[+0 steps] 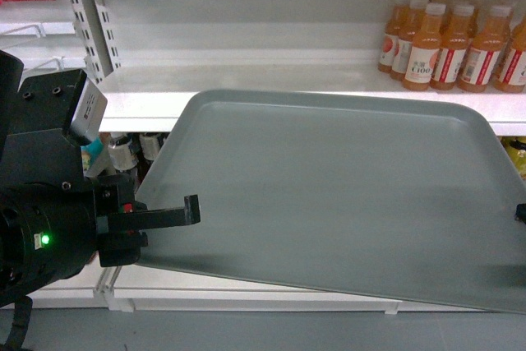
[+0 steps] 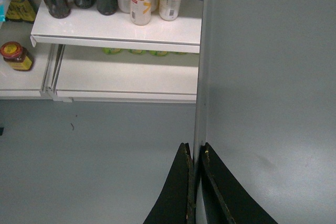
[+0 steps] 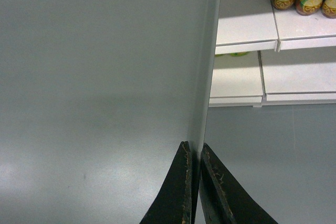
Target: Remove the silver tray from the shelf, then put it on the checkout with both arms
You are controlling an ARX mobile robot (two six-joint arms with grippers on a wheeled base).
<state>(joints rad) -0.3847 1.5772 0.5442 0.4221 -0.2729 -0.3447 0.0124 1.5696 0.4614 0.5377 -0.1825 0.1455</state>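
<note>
White shelf (image 1: 246,104) boards stood behind the silver tray (image 1: 345,187), held clear in front. Left gripper (image 2: 195,153) and right gripper (image 3: 193,150) pinched opposite rims; both should carry it level, moving together.

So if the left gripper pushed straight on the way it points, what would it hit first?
Probably the lower white shelf ahead; the left gripper is shut on the tray rim, and only bare floor lies between. Depth is unclear.

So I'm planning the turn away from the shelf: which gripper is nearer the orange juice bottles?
Right. The right gripper clamps the silver tray's right rim, on the orange juice bottles' side; the left gripper clamps the opposite rim.
</note>
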